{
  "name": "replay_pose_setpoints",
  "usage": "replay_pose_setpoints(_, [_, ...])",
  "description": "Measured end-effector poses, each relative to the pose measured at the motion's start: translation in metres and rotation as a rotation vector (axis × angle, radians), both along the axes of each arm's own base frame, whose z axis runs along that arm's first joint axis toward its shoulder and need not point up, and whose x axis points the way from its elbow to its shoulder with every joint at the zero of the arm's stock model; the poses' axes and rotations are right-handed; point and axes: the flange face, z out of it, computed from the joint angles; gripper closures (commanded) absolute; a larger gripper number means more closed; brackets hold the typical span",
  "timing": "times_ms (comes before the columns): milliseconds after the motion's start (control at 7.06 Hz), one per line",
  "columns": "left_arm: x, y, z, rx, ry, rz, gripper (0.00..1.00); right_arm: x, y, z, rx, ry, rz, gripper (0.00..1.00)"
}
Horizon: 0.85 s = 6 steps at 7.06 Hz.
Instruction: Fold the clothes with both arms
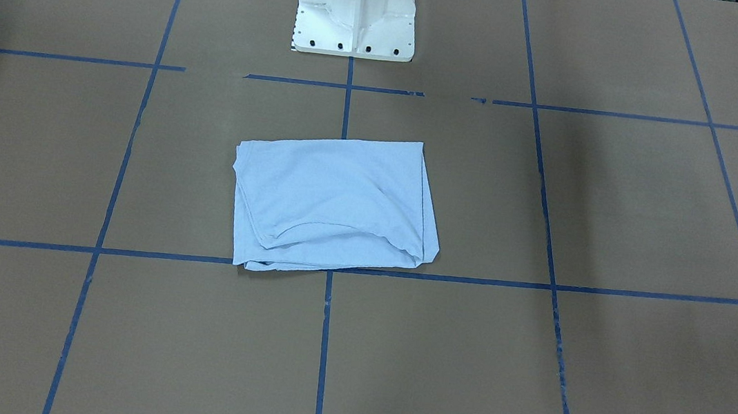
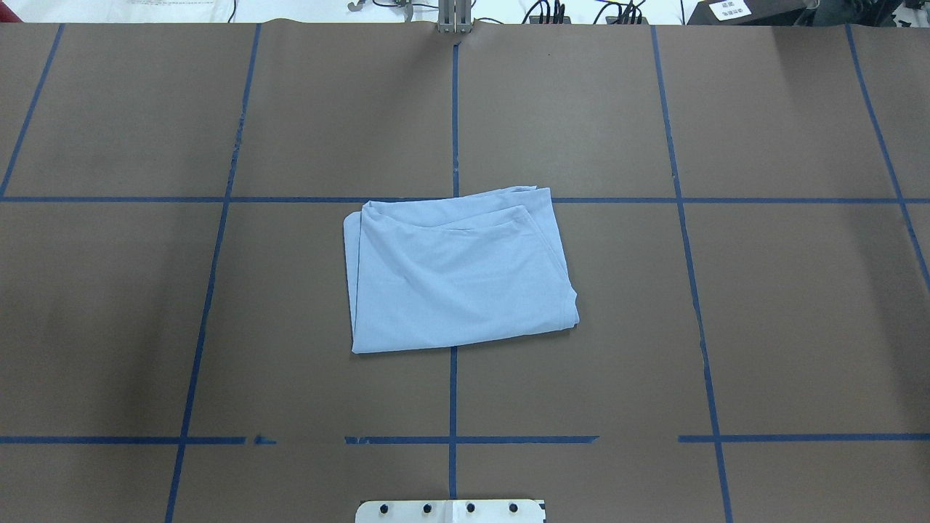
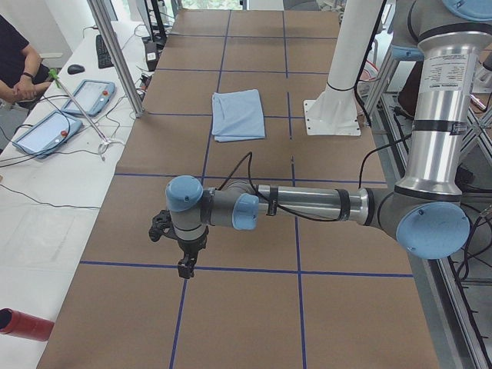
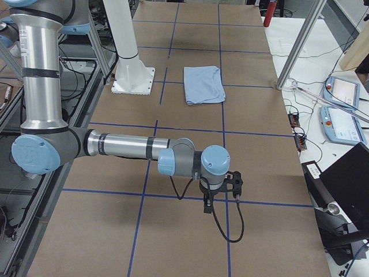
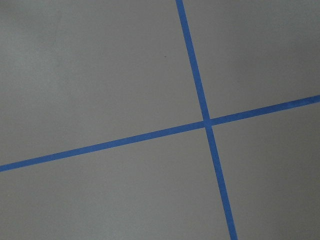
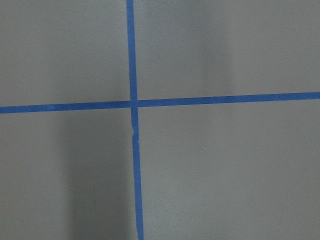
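No legible txt; white label [image 2: 734, 9] on dark box at table's far edge, too small to read.

The T-shirt [image 2: 458, 280] is plain pale blue. The surface [image 2: 763, 319] is flat brown, crossed by a grid of blue tape lines [image 2: 453, 109]. The pedestal [image 1: 356, 11] is white.

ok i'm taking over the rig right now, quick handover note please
Left pincer: over bare table far from the shirt, holding nothing; open or shut, cannot tell.
Right pincer: the same at the opposite end.
T-shirt: folded into a rough rectangle at table centre, in front of the white pedestal, edges slightly uneven.
Done: the fold looks complete.
Left: perhaps tidy the layers; otherwise nothing obvious.
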Motion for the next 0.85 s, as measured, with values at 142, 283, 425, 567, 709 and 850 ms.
replay_pose_setpoints(142, [0.0, 0.0, -0.001, 0.002, 0.0, 0.0, 0.0, -0.023, -0.007, -0.015, 0.029, 0.028, -0.002, 0.0])
replay_pose_setpoints(283, [0.0, -0.001, -0.002, 0.005, -0.001, 0.0, 0.0, -0.037, -0.007, -0.017, 0.065, 0.038, -0.009, 0.0])
replay_pose_setpoints(425, [0.0, -0.001, -0.002, 0.006, -0.001, 0.001, 0.0, -0.042, -0.005, -0.012, 0.082, 0.04, -0.015, 0.0])
replay_pose_setpoints(567, [0.0, -0.001, -0.002, 0.007, -0.001, 0.002, 0.0, -0.044, -0.004, -0.01, 0.093, 0.04, -0.017, 0.0])
replay_pose_setpoints(709, [0.0, -0.001, -0.003, 0.008, -0.001, 0.003, 0.0, -0.045, -0.004, -0.011, 0.101, 0.036, -0.019, 0.0])
replay_pose_setpoints(850, [0.0, -0.002, -0.003, 0.01, -0.001, 0.004, 0.0, -0.047, -0.004, -0.013, 0.105, 0.023, -0.021, 0.0])
